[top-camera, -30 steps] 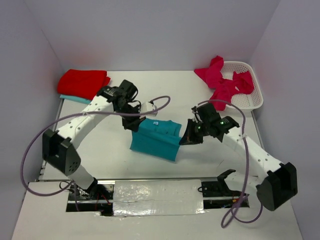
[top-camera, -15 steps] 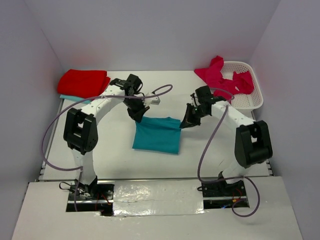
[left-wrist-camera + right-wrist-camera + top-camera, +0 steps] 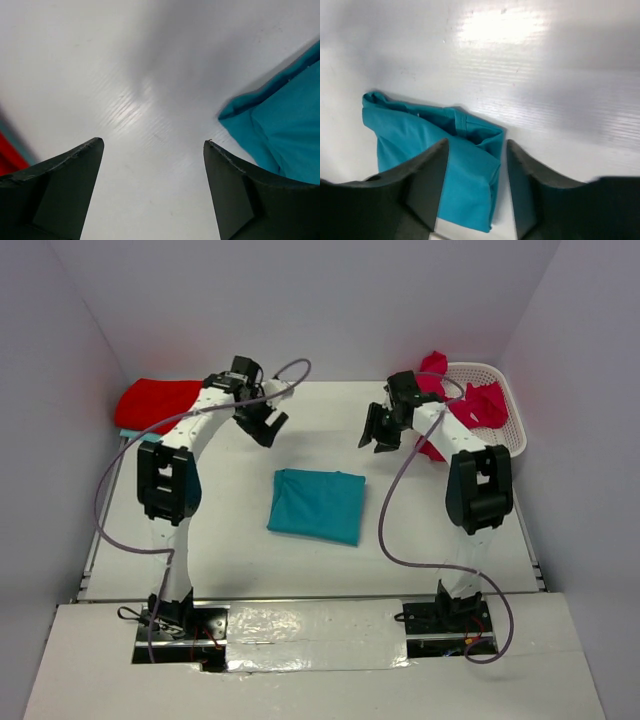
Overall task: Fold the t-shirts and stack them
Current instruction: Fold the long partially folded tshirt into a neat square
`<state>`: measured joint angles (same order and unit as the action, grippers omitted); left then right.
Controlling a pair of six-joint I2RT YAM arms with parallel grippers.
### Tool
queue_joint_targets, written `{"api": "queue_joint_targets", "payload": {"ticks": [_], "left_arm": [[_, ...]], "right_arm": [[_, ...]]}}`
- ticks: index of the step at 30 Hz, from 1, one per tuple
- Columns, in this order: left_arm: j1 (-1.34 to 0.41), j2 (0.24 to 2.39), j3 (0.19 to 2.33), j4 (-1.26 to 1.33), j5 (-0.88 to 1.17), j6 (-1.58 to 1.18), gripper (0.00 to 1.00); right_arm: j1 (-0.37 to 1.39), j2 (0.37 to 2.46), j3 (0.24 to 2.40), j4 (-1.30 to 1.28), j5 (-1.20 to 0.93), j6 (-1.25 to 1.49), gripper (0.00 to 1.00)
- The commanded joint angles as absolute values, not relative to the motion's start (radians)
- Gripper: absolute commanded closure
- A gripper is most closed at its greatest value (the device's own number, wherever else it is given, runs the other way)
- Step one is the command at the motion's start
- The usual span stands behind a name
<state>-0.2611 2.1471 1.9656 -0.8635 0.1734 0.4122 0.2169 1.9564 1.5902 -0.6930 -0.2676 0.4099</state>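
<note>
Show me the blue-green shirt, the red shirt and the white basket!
blue-green shirt [image 3: 318, 505]: top view, middle of the folded cloth
red shirt [image 3: 155, 403]: top view, its middle
white basket [image 3: 505, 437]: top view, bare mesh wall

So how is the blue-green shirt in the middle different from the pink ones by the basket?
The teal shirt is folded into a flat, neat rectangle; the pink shirts are bunched up and unfolded. The teal shirt lies by itself in the middle; the pink shirts spill over the white basket at the far right. Both are plain, soft cloth.
</note>
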Motion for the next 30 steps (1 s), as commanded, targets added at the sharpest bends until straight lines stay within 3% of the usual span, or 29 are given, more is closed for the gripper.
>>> {"api": "queue_joint_targets", "payload": {"ticks": [1, 2, 3, 4, 7, 14, 19, 22, 27, 30], "left_arm": [[-0.216, 1.998, 1.958, -0.824, 0.239, 0.324, 0.07], [-0.231, 1.961, 1.869, -0.804, 0.261, 0.321, 0.24], [-0.244, 1.892, 1.824, -0.787, 0.29, 0.318, 0.33], [-0.256, 1.866, 1.777, -0.752, 0.329, 0.318, 0.36], [-0.293, 1.853, 1.64, -0.688, 0.337, 0.311, 0.14], [-0.299, 2.012, 1.681, -0.647, 0.48, 0.241, 0.04], [-0.307, 2.075, 1.665, -0.649, 0.486, 0.221, 0.1], [-0.308, 2.082, 1.643, -0.623, 0.503, 0.206, 0.21], [-0.318, 2.097, 1.635, -0.594, 0.528, 0.189, 0.28], [-0.325, 2.115, 1.646, -0.6, 0.535, 0.184, 0.39]], "right_arm": [[0.232, 1.798, 1.623, -0.741, -0.151, 0.354, 0.47], [0.256, 1.766, 1.571, -0.738, -0.121, 0.338, 0.52], [0.267, 1.732, 1.528, -0.727, -0.12, 0.334, 0.55], [0.276, 1.667, 1.484, -0.682, -0.126, 0.337, 0.57], [0.281, 1.615, 1.303, -0.588, -0.233, 0.353, 0.47], [0.278, 1.707, 1.24, -0.505, -0.311, 0.307, 0.42], [0.278, 1.747, 1.198, -0.439, -0.377, 0.333, 0.41], [0.281, 1.758, 1.184, -0.419, -0.396, 0.337, 0.42], [0.279, 1.775, 1.18, -0.397, -0.414, 0.342, 0.43], [0.279, 1.786, 1.189, -0.4, -0.41, 0.342, 0.44]]}}
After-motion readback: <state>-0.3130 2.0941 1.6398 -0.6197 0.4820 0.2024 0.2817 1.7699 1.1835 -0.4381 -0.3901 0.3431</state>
